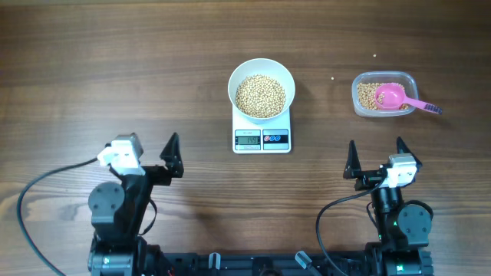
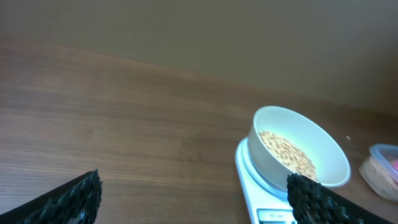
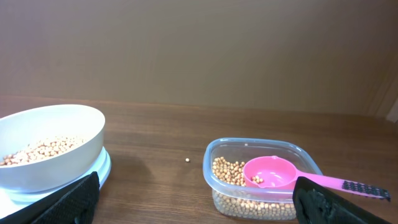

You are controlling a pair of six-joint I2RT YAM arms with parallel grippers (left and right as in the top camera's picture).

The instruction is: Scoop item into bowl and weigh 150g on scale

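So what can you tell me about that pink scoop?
The scoop looks like glossy pink plastic: a round cup with a long straight handle ending in a dark ribbed grip. It lies in the clear tub, cup upward on the beans with a few beans inside, handle resting over the tub's rim and pointing away from the bowl. Nothing grips it.

scale readout too small to read overhead. left wrist: scale front cut by bottom edge, tub clipped at right edge. right wrist: bowl clipped at left, covers most of scale.
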